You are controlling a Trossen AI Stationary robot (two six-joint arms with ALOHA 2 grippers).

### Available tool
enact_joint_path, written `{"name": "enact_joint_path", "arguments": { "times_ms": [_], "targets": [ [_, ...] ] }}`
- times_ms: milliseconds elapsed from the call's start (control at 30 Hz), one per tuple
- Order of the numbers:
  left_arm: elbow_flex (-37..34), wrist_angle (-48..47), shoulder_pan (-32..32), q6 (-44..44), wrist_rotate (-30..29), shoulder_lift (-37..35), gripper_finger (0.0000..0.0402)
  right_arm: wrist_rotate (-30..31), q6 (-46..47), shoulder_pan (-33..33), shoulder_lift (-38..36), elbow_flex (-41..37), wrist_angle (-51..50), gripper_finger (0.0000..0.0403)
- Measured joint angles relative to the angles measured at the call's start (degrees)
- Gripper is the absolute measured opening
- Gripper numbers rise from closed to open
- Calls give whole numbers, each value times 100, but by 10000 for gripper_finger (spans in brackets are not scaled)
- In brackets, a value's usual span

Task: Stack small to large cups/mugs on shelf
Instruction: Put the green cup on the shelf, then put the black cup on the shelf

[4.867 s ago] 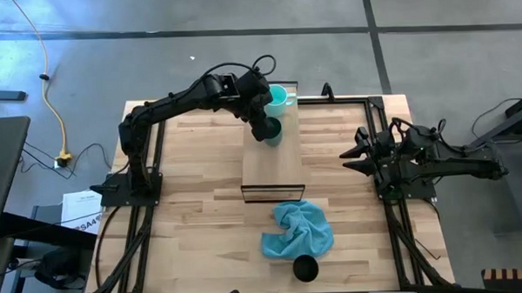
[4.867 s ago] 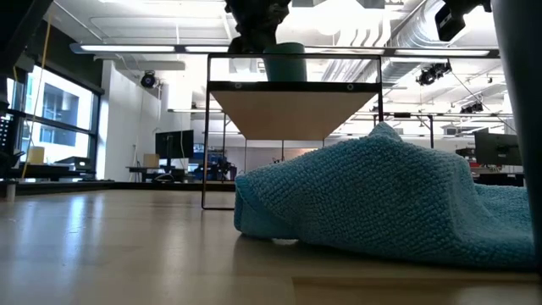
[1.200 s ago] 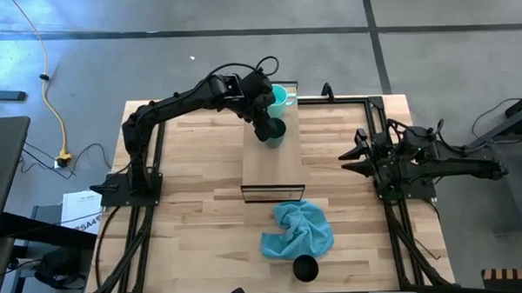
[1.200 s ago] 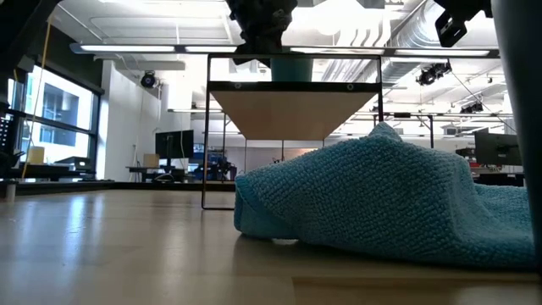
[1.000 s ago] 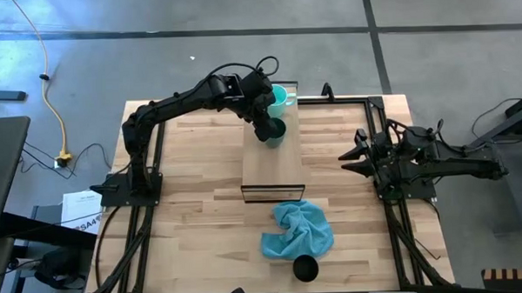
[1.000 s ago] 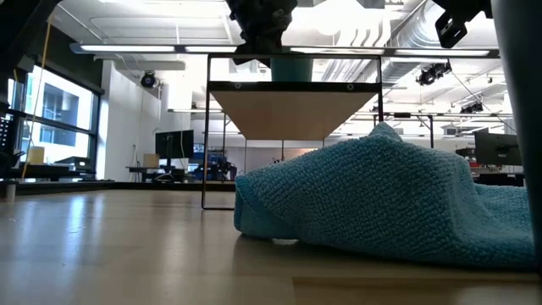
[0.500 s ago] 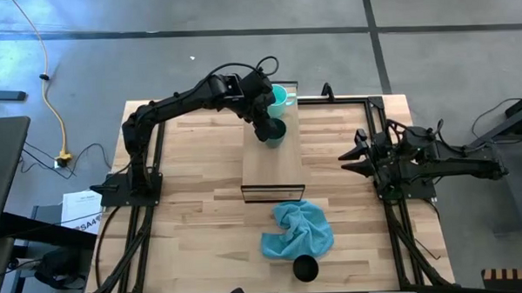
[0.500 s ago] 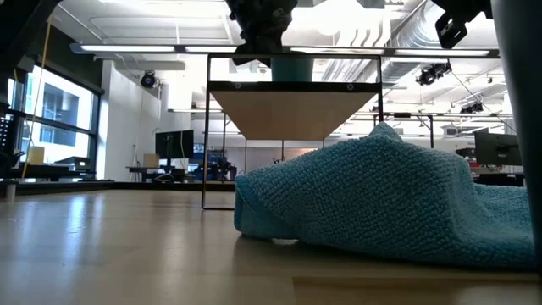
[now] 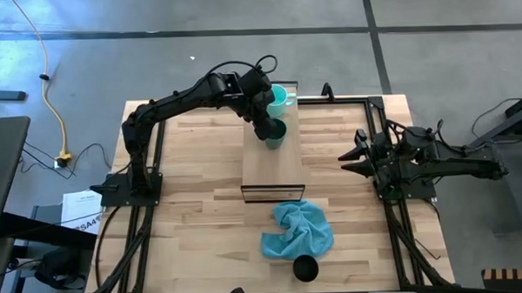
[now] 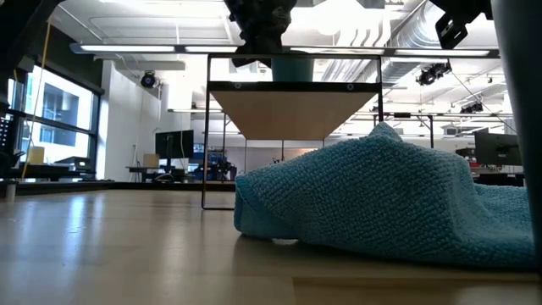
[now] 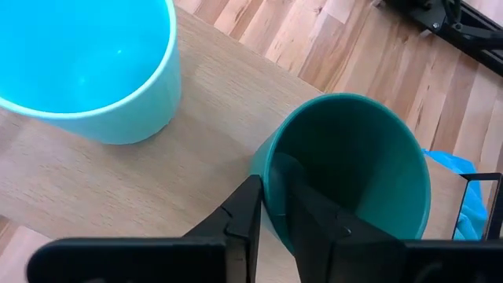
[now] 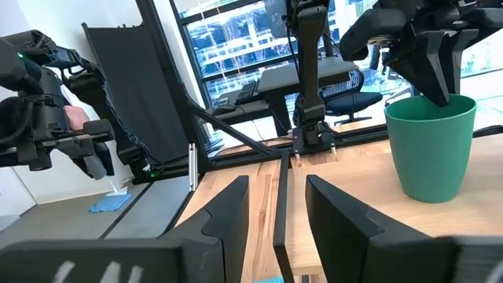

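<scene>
The dark green cup (image 11: 350, 177) stands upright and empty on the shelf (image 9: 273, 160), just beside the turquoise mug (image 11: 86, 67) at the far end — bare board stretches toward the near edge. The left gripper (image 11: 271, 211) pinches the green cup's rim, one finger inside. The right gripper (image 9: 352, 157) waits with fingers spread beside the shelf.

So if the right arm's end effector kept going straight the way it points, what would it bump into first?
Probably the shelf, with the green cup standing on it. The right end effector points that way across bare table, though its height against the shelf is hard to judge.
</scene>
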Motion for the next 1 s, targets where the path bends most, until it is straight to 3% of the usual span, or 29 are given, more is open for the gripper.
{"name": "enact_joint_path", "arguments": {
  "times_ms": [467,1000],
  "targets": [
    [0,11,0,-1,-151,0,153,-1,17,0,0,0,-3,119],
    [0,15,0,-2,-89,0,163,0,17,0,0,0,-5,119]
  ]
}}
